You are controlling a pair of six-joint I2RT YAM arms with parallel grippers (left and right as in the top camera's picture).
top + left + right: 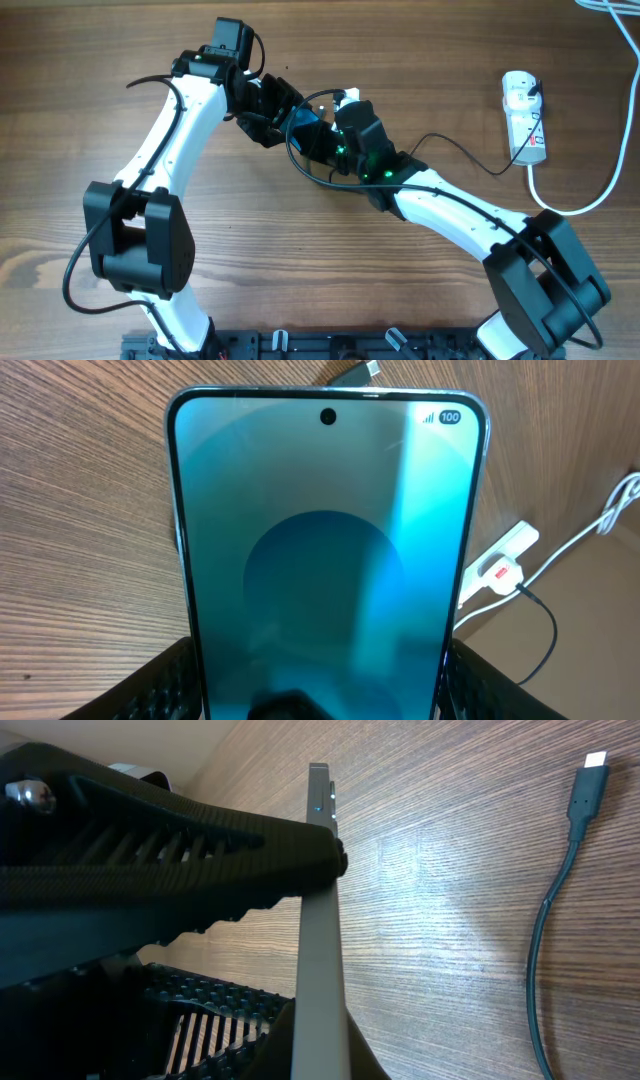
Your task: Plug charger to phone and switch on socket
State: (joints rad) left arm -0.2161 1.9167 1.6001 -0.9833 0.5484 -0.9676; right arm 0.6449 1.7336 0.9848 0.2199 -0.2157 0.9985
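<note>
Left end effector [320, 672] pinches the phone [325, 560] by its edges, above the tabletop [300, 260]. Right end effector [338, 955] seems to pinch its flat sides. Next job, I think: grab the loose charger [545, 920]. The left wrist and overhead views show the lit screen and the socket [500, 560].

Overhead view: bright, even light from above and sharp focus throughout, with only faint, soft shadows on the table [300, 300] beside the arms. Left wrist view: the phone [325, 560] screen carries a pale vertical band of reflected light right of centre. Right wrist view: a white glare patch washes out the wood grain at centre, and the close foreground renders nearly black with little detail.
</note>
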